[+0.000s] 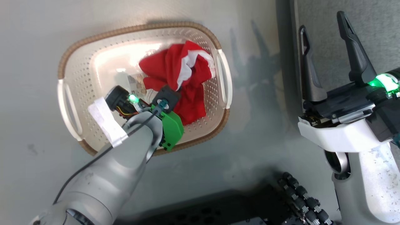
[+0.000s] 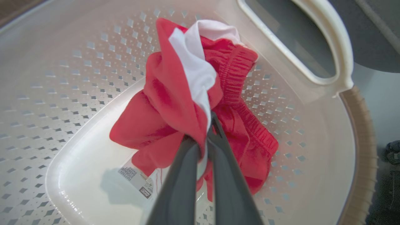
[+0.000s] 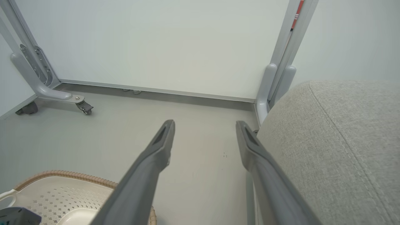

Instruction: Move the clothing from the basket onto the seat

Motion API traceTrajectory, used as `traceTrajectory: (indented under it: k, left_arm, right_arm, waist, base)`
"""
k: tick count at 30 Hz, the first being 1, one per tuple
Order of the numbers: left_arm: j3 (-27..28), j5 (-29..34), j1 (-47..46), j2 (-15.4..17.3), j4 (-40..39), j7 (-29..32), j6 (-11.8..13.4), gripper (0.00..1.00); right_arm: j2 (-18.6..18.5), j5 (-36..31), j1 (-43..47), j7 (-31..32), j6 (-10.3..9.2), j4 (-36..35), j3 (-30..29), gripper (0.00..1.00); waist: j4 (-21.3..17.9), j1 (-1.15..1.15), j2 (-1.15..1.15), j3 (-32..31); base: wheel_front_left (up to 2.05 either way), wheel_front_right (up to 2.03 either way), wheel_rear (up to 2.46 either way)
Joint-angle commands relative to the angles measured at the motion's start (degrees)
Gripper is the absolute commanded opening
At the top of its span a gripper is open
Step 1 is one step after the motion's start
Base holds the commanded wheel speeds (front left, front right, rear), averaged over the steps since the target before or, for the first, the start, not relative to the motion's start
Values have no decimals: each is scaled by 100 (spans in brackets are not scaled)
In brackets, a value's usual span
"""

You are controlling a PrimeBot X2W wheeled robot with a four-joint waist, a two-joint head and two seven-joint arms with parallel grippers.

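Your left forearm [image 1: 103, 178] is a smooth silver-grey shell, with a thin black cable [image 1: 93, 161] running along it to a teal plug [image 1: 159, 107]. At its wrist you have a bright green plastic bracket [image 1: 172, 128], a strip of white tape [image 1: 104, 120], yellow and red wires [image 1: 122, 111] and a small green light [image 1: 133, 99]. The right wrist housing [image 1: 337, 137] is white under a black block, with a glowing green ring [image 1: 379, 82]. The right jaws are long, dark grey, tapered fingers [image 1: 354, 50]. Black ribbed rollers [image 1: 300, 193] line your base.

Right gripper [image 3: 205, 124] shown with fingers spread over the floor [image 3: 200, 175] — seat [image 3: 337, 150] beside one finger, basket [image 3: 72, 175] at lower left
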Motion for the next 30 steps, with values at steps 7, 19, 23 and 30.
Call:
traceTrajectory:
  k: [7, 19, 23, 30]
  left_arm:
    - [400, 35, 892, 125, -753, -26, 378, 0]
    - [1478, 506, 2194, 455, -2569, -28, 874, 0]
    - [1760, 722, 2491, 476, -3117, -27, 962, 0]
    - [2140, 995, 2881, 488, -3930, -28, 1018, 0]
  right_arm:
    - [-17, 143, 330, -13, -8, 343, 74, 100]
    - [-1, 346, 1028, -12, -8, 867, 230, 100]
    - [3, 400, 1261, -12, -8, 998, 243, 100]
    - [5, 467, 1662, -12, -8, 1215, 333, 100]
  waist:
    - [311, 0, 0, -1830]
    - [301, 0, 0, -3564]
    - [272, 0, 0, -4030]
    - [183, 0, 0, -4606]
  base:
    - [0, 0, 0]
    - [0, 0, 0]
    - [0, 0, 0]
    - [0, 0, 0]
